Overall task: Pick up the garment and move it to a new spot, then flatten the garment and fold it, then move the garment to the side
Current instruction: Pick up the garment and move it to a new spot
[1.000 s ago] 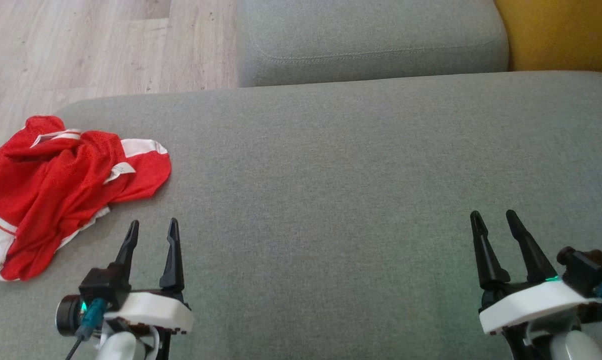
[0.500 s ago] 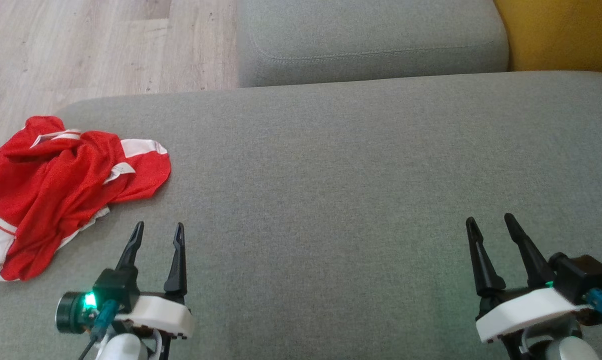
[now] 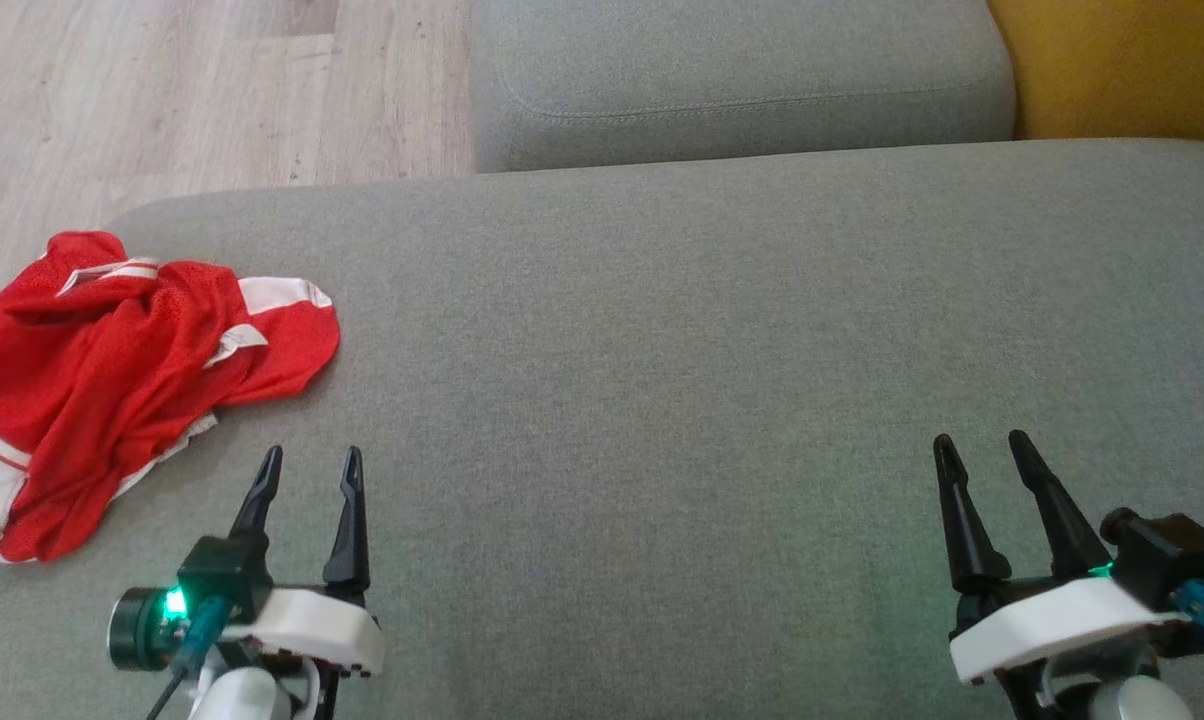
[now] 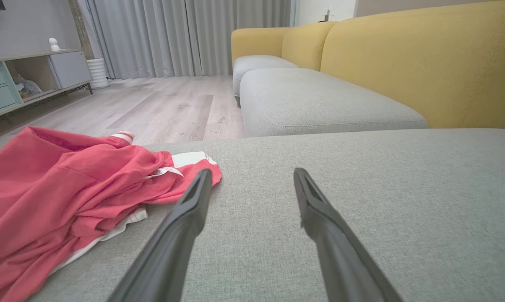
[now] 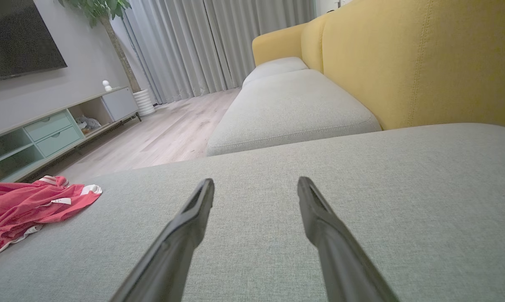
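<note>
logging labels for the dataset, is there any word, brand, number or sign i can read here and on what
No readable text anywhere.
White tag on the red garment: any print is too small and blurred to read.

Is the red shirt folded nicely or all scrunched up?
Scrunched up. The red garment lies in a crumpled heap at the left edge of the gray cushion, with creases everywhere and its white trim and tag poking out.

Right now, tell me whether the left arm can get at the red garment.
Probably yes. The open left tool is close beside the garment, which lies crumpled on the grey cushion, and nothing stands between them.
</note>
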